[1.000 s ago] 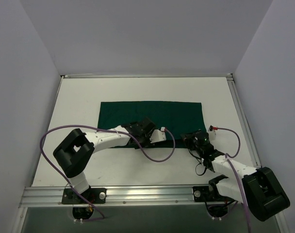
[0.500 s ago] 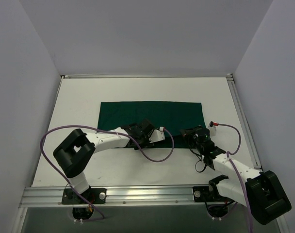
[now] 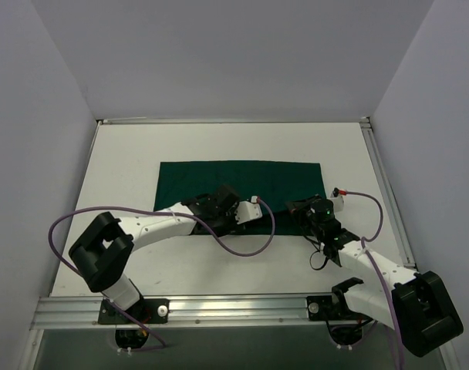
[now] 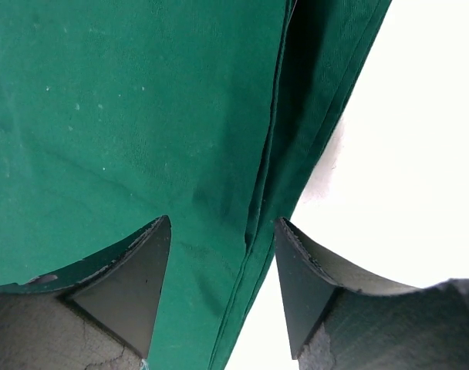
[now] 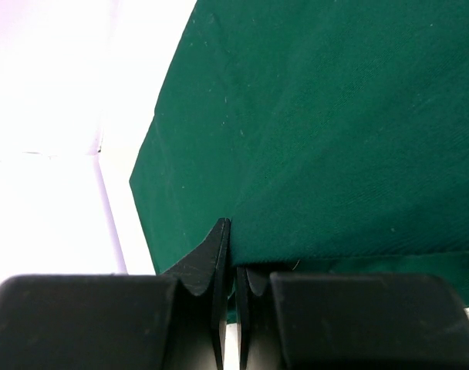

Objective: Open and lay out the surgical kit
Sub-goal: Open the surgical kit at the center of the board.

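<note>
Of the surgical kit only its dark green cloth drape [image 3: 242,179] shows, lying flat on the white table. My left gripper [image 3: 228,216] hovers over the drape's near edge. In the left wrist view the left gripper [image 4: 223,223] is open, its fingers either side of a folded hem of the drape [image 4: 126,116], gripping nothing. My right gripper [image 3: 305,210] sits at the drape's near right corner. In the right wrist view the right gripper [image 5: 233,254] is shut, with a top layer edge of the drape [image 5: 335,116] pinched between its fingers.
The white table [image 3: 126,169] is walled at the back and both sides. An aluminium rail [image 3: 219,308] runs along the front by the arm bases. Purple cables [image 3: 242,248] loop from both arms above the table.
My left jaws have opened wider and the left arm's elbow has swung left. The right gripper has crept a little forward, away from the drape's corner, still shut.
</note>
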You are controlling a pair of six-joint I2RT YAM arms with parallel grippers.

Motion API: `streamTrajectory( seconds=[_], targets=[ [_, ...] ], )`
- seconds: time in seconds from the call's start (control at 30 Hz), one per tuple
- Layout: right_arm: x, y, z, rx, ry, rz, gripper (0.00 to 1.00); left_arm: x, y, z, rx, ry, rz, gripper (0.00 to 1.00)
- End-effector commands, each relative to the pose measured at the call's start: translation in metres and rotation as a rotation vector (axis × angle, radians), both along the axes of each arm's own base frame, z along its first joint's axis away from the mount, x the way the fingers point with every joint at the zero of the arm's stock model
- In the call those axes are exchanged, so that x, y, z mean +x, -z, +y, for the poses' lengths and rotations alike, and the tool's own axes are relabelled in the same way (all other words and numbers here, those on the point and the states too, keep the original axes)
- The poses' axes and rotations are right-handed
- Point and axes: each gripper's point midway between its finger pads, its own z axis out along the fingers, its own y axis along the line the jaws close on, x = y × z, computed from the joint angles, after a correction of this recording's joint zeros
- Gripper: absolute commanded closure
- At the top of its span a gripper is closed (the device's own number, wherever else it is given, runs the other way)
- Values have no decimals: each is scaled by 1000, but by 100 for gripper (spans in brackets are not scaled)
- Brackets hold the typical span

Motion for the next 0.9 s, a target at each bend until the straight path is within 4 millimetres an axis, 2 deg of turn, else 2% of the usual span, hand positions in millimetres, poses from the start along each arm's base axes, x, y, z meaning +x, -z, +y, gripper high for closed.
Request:
streamTrajectory(
  seconds=[0.0, 0.23, 0.4, 0.57, 0.8, 0.87],
  targets=[
    [9, -25, 4, 6, -1, -63, 100, 13, -16, -14, -69, -17, -19, 34],
    [10, -27, 0, 12, 17, -72, 100, 27, 4, -9, -2, -69, -49, 34],
    [13, -33, 2, 12, 13, -82, 100, 47, -3, -2, 11, -148, -160, 35],
    [16, -36, 3, 11, 12, -87, 100, 51, -4, 10, 41, -167, -201, 45],
    [16, -35, -3, -2, 33, -86, 100, 40, 20, 46, 148, -197, -180, 44],
    [17, -36, -7, -12, 42, -91, 100, 44, 20, 58, 166, -225, -185, 44]
  ],
)
